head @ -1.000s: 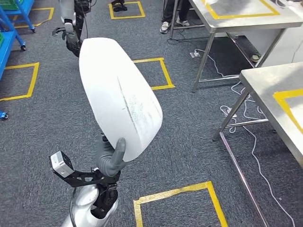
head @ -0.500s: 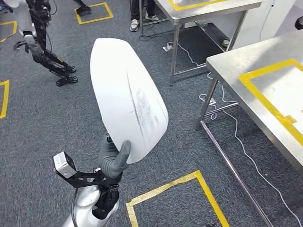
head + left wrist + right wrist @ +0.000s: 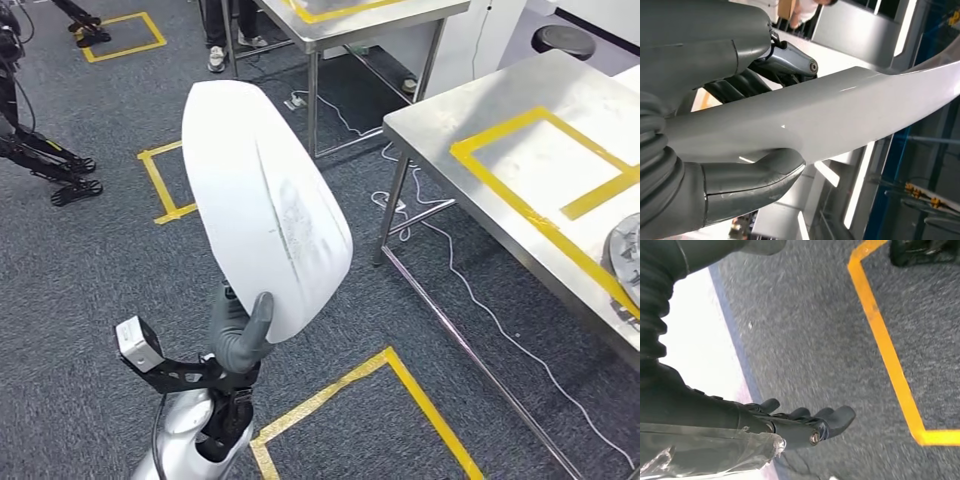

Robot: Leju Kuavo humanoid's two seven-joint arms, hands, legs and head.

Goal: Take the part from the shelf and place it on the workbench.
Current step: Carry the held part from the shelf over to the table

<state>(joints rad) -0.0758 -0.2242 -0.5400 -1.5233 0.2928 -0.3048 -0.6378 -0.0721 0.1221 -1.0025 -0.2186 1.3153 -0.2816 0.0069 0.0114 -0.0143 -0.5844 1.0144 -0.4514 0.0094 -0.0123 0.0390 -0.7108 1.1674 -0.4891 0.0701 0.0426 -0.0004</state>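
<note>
I read this as robot test lab or workshop: grey carpet floor (image 3: 90, 290) marked with yellow tape squares (image 3: 362, 400), steel table (image 3: 528, 170) right of my left hand (image 3: 238, 335), loose cables (image 3: 483, 300) beneath, second robot (image 3: 30, 150) far left.

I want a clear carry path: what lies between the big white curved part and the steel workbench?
Head view: bare grey carpet and a white cable separate the white curved part, held by the left hand, from the steel workbench.
</note>
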